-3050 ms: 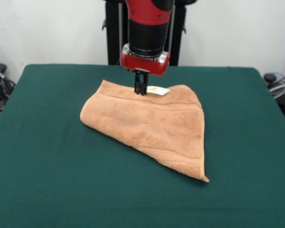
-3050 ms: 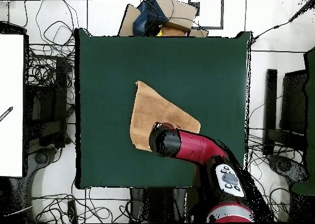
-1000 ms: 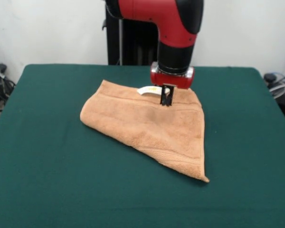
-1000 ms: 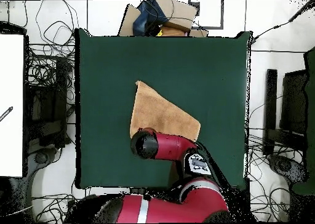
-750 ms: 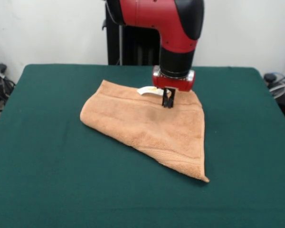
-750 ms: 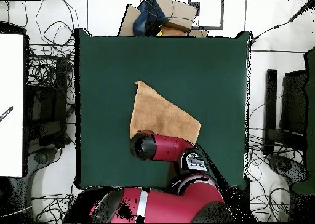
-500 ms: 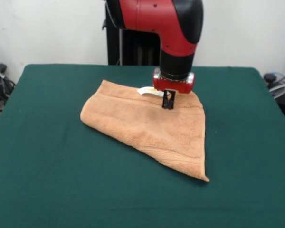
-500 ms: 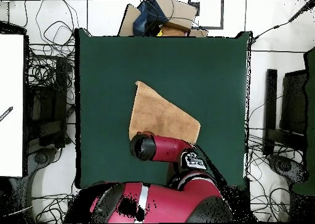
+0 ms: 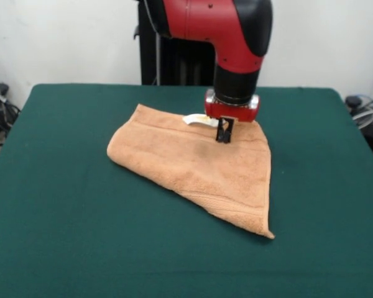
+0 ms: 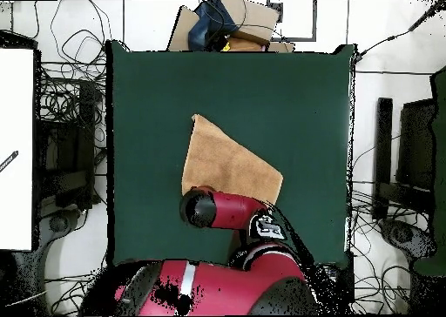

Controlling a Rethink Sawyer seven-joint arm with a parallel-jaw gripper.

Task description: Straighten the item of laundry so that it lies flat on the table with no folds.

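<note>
The item of laundry (image 9: 199,164) is a tan terry towel, folded over into a rough triangle on the green table (image 9: 62,186). Its white tag (image 9: 198,120) sticks out at the far edge. My gripper (image 9: 223,138) comes straight down onto the towel's far right part, just right of the tag, with its black fingers pressed together into the cloth. In the overhead view the towel (image 10: 225,159) lies mid-table (image 10: 148,96), and the red arm (image 10: 228,211) covers its lower edge and hides the gripper.
The towel's pointed corner (image 9: 270,234) reaches toward the table's front right. Cables (image 10: 65,113) lie on the floor round the table. A white board (image 10: 16,148) stands at the left, and a cardboard box (image 10: 231,22) sits beyond the table's top edge.
The gripper has shifted a little to the right along the towel's far edge, and the towel's far part has slid slightly right with it. Three seconds ago the gripper stood left of the tag.
</note>
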